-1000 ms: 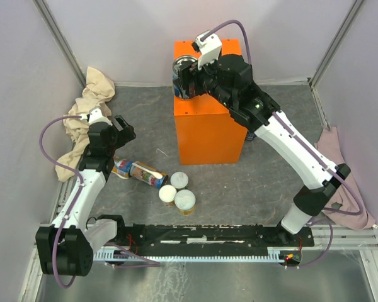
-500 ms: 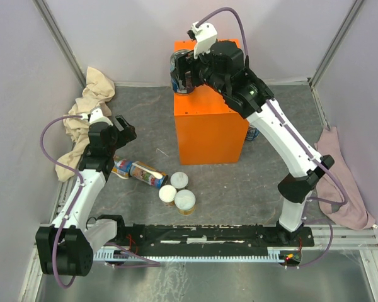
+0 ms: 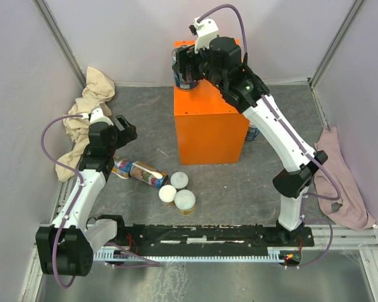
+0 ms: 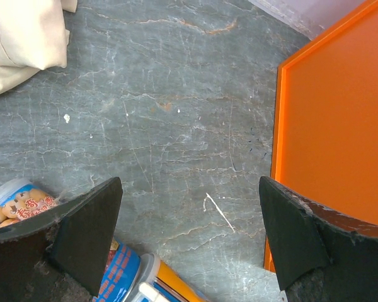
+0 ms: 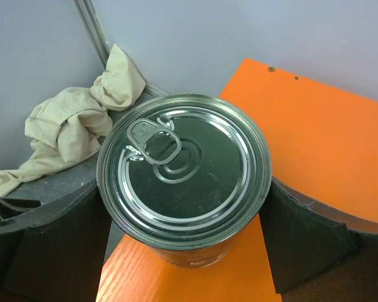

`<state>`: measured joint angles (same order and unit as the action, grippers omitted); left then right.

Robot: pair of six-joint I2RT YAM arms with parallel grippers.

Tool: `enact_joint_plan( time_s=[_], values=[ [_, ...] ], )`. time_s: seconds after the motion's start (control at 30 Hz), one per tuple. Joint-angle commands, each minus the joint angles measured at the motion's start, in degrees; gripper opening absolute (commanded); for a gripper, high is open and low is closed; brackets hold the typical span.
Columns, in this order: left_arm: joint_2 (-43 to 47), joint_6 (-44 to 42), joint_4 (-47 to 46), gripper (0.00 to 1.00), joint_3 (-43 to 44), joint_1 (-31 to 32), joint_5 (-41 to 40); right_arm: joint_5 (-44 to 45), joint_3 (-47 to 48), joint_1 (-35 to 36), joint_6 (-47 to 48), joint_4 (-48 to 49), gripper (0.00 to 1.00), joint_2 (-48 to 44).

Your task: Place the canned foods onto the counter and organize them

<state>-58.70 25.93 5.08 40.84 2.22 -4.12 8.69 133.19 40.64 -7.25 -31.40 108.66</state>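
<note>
The right gripper [image 5: 184, 207] is clamping a steel tin [image 5: 183, 170], its fingers pressing the wall at 9 and 3 o'clock, the pull tab facing up. The tin is held upright at the left edge of the orange counter [image 3: 208, 126] top. The left gripper [image 4: 189, 214] is hanging with jaws wide apart over the grey floor [image 4: 164, 126]; two lying cans [image 3: 138, 170] are resting at its 7 o'clock.
</note>
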Motion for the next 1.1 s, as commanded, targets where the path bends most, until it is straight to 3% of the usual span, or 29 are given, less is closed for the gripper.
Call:
enact_joint_plan(
  time_s=[0.0, 0.1, 0.47, 0.93, 1.07],
  values=[
    [0.34, 1.91, -3.37, 0.95, 0.12, -0.33, 1.37, 1.34, 2.91, -1.19, -0.41, 8.27, 0.25, 0.33],
    [0.34, 2.06, -3.41, 0.95, 0.12, -0.36, 1.77, 1.24, 2.11, -1.56, -0.30, 9.13, 0.34, 1.24],
    [1.04, 3.32, -4.29, 0.95, -0.64, -0.37, 3.12, -1.89, 0.67, -5.91, -1.15, 15.78, 0.34, 6.27],
    [1.58, 3.53, -5.31, 0.95, -1.07, -0.24, 4.18, -2.79, 7.72, -7.58, -0.44, 17.63, 0.37, 15.91],
    [0.85, 3.28, -5.39, 0.95, -0.48, -0.35, 4.38, -3.40, 8.66, -7.71, -0.80, 17.57, 0.48, 17.32]
  ],
)
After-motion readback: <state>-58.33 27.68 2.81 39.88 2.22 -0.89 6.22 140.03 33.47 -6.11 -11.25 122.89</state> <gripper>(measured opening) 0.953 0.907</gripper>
